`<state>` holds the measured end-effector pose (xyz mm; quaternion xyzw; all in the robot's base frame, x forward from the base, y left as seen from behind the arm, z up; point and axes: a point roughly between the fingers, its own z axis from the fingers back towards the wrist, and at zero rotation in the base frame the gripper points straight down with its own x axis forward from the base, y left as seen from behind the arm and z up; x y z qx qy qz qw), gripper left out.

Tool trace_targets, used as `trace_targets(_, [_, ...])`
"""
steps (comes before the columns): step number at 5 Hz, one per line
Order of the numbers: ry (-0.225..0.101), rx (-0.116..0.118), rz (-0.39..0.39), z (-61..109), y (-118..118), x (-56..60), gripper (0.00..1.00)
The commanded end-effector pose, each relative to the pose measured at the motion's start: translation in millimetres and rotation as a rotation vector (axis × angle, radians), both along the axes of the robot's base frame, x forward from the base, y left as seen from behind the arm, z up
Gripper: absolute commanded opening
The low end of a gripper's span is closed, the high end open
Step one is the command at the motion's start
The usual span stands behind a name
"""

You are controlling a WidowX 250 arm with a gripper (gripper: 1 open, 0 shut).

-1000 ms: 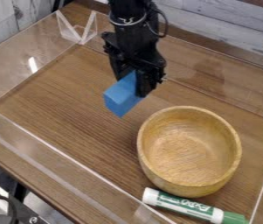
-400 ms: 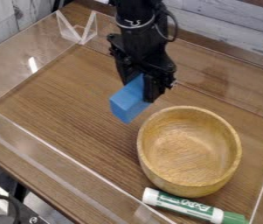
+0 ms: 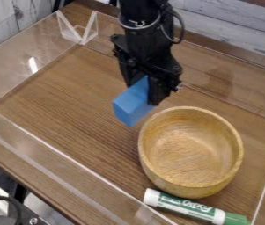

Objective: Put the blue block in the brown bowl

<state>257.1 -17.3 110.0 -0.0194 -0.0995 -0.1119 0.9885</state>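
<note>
Camera view: black gripper (image 3: 142, 90) is clamped on the small bright-blue rectangular block (image 3: 131, 105), held off the wooden tabletop, just beside the rim of the wide tan wooden bowl (image 3: 191, 151). Transport step. Next: carry over the bowl's middle, lower, release.

Arm (image 3: 141, 18): all black, matte, blocky stacked segments, rounded housing near top of view. Thin dark cable looping out at one side of upper part. Hand (image 3: 149, 83): black, boxy body, two flat straight fingers (image 3: 166, 84). Markings, screws too small to tell.
</note>
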Motion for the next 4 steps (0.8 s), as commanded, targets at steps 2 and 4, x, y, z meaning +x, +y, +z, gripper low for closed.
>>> trace_targets(2, [-0.046,-0.004,0.002,14.9,-7.7,-2.2,0.00])
trace_targets(4, [-0.047,-0.008,-0.002,16.5,-15.7,-6.5,0.00])
